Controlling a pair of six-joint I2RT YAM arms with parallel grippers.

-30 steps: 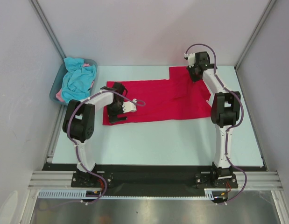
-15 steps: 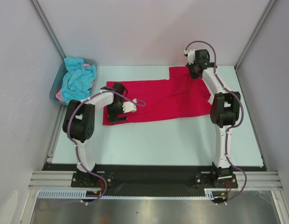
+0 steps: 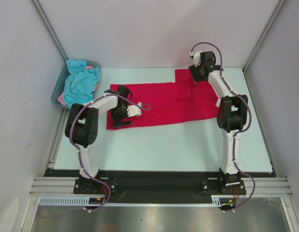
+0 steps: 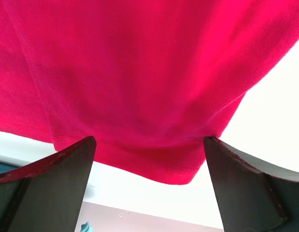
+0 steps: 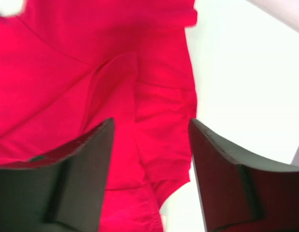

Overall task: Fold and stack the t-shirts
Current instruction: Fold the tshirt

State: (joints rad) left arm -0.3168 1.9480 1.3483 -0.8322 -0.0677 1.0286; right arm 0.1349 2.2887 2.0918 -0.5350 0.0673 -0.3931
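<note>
A crimson red t-shirt (image 3: 163,101) lies spread across the middle of the table, also filling the left wrist view (image 4: 139,72) and the right wrist view (image 5: 91,72). My left gripper (image 3: 121,118) hovers over the shirt's near left corner, jaws wide open with the hemmed corner between and below them, nothing held. My right gripper (image 3: 196,72) stands over the shirt's far right part, near a sleeve (image 5: 163,140). Its jaws are open with nothing in them. Turquoise-blue and pink t-shirts (image 3: 80,82) lie crumpled in the tub.
A grey-blue plastic tub (image 3: 60,89) stands at the table's far left. White walls and metal frame posts (image 3: 48,29) close in the table. Bare table surface (image 3: 163,145) stretches between the red shirt and the arm bases.
My right gripper has opened and let go of the red shirt's far right part, shifting slightly left and back. The left arm has not moved.
</note>
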